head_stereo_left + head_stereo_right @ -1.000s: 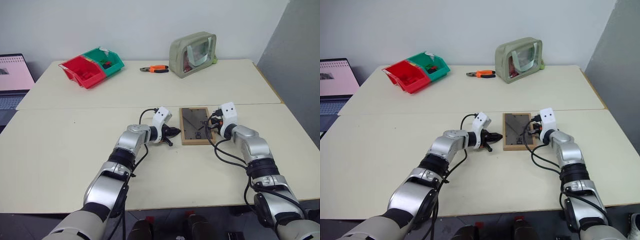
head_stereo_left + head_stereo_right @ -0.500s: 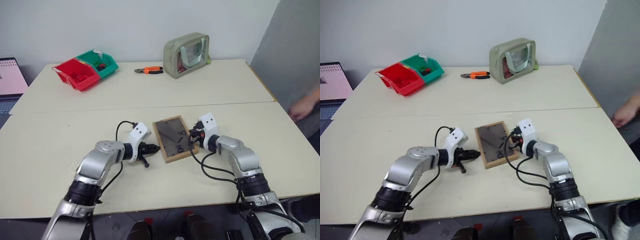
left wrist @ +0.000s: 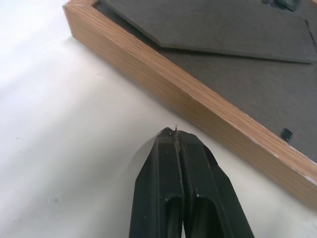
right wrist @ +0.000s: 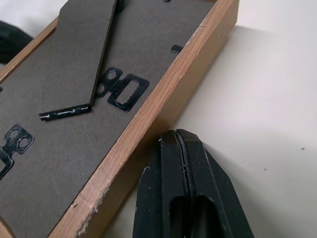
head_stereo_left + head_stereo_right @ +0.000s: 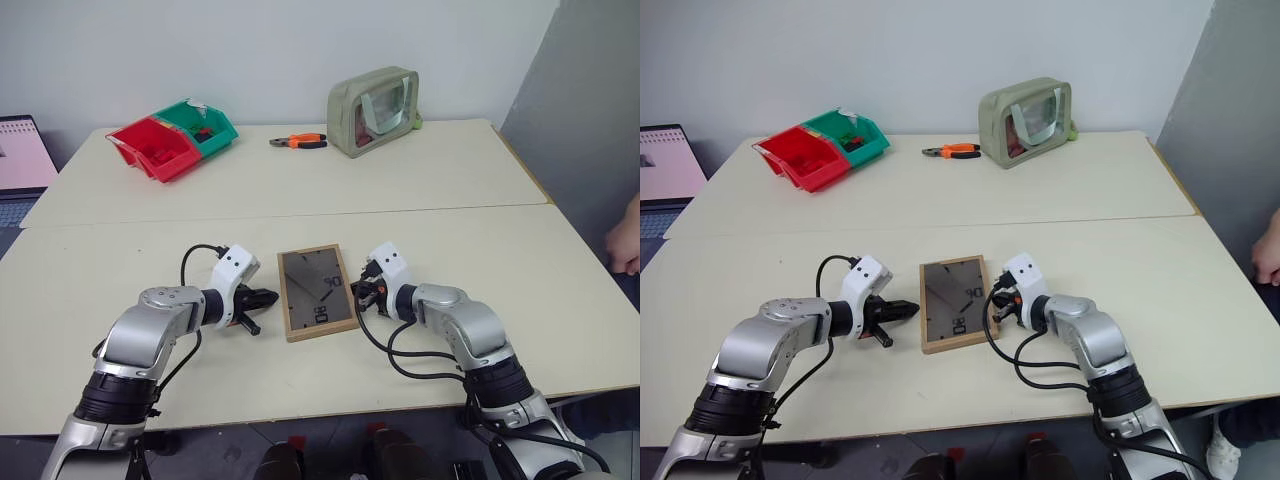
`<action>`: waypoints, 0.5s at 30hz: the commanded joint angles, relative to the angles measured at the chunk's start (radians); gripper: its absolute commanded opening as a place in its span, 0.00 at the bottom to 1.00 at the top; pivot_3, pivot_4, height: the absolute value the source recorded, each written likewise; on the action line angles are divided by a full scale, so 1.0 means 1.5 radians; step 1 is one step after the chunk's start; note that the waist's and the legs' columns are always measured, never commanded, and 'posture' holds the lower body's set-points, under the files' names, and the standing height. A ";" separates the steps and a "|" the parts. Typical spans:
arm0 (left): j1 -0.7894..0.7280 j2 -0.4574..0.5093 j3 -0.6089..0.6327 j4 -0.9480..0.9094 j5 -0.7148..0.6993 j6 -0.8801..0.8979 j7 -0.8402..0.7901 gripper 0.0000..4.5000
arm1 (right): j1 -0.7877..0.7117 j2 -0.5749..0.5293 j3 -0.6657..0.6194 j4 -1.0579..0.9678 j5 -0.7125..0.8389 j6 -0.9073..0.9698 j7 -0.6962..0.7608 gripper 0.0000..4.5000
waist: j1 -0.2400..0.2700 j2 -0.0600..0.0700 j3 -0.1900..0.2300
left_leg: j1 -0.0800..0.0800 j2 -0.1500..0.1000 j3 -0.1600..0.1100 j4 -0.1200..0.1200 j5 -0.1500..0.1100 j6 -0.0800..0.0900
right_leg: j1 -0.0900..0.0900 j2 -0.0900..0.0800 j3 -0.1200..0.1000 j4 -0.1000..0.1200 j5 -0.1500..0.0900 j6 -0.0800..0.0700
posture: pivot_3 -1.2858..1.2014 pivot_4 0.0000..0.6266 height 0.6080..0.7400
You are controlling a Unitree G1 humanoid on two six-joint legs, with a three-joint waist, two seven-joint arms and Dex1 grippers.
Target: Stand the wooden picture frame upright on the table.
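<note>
Currently wooden picture frame [image 5: 316,292] face-down, dark back up; both tools closed, empty.

- Wooden picture frame [image 5: 317,292]: lies back panel up; its front is hidden against the table [image 5: 450,180].
- Laptop [image 5: 20,155]: at the left edge, cut off by the picture border.
- Person's hand [image 5: 626,238]: at the right edge, partly cut off.
- Red bin [image 5: 152,148] and green bin [image 5: 203,124], upper left: contents too small to tell.
- Pouch [image 5: 373,96], top centre: contents behind its window unclear.
</note>
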 commanded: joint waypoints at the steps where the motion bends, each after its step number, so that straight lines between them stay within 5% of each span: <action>1: -0.007 0.003 0.011 0.030 0.014 -0.006 0.029 0.01 | -0.009 0.003 -0.006 -0.036 0.027 0.006 0.017 0.00 | 0.000 0.000 0.000 | 0.000 0.000 0.000 0.000 0.000 0.000 | 0.000 0.000 0.000 0.000 0.000 0.000 | 0.52 0.24 1.00; 15: -0.013 0.038 0.017 0.061 0.007 -0.046 0.010 0.01 | 0.002 -0.063 -0.016 -0.056 0.019 -0.021 0.016 0.00 | 0.001 0.000 0.000 | 0.000 0.000 0.000 0.000 0.000 0.000 | 0.000 0.000 0.000 0.000 0.000 0.000 | 0.52 0.24 1.00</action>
